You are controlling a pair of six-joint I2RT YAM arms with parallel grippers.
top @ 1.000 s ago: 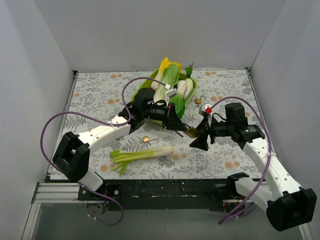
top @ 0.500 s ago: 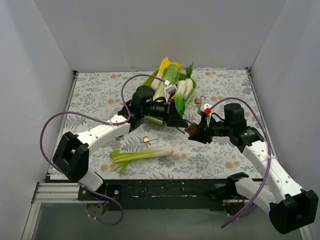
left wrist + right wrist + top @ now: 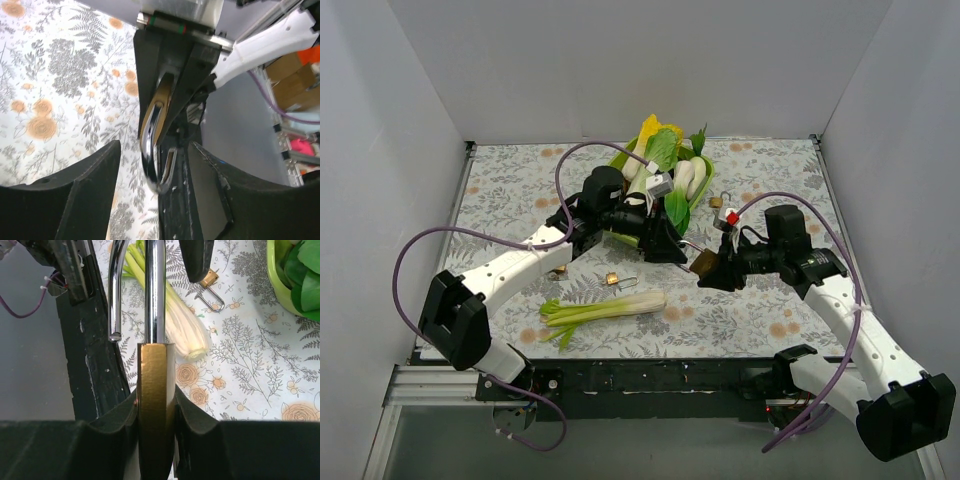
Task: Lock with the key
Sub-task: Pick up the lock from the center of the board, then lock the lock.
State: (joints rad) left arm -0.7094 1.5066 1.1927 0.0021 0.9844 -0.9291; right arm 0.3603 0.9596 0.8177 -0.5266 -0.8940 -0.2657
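Right pincer [image 3: 155, 426] clamped on brass padlock [image 3: 154, 385], shackle [image 3: 154, 290] visibly open in right wrist view, left pincer [image 3: 155, 167] apart

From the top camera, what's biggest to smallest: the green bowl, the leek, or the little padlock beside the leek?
1. Green bowl, widest overall.
2. Leek, similarly long but much thinner.
3. Little padlock, clearly smallest.

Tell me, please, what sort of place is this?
Probably a lab robot test cell: plain grey walls box in a cloth-covered table, with a left arm, a right arm and staged props such as a padlock and a leek.
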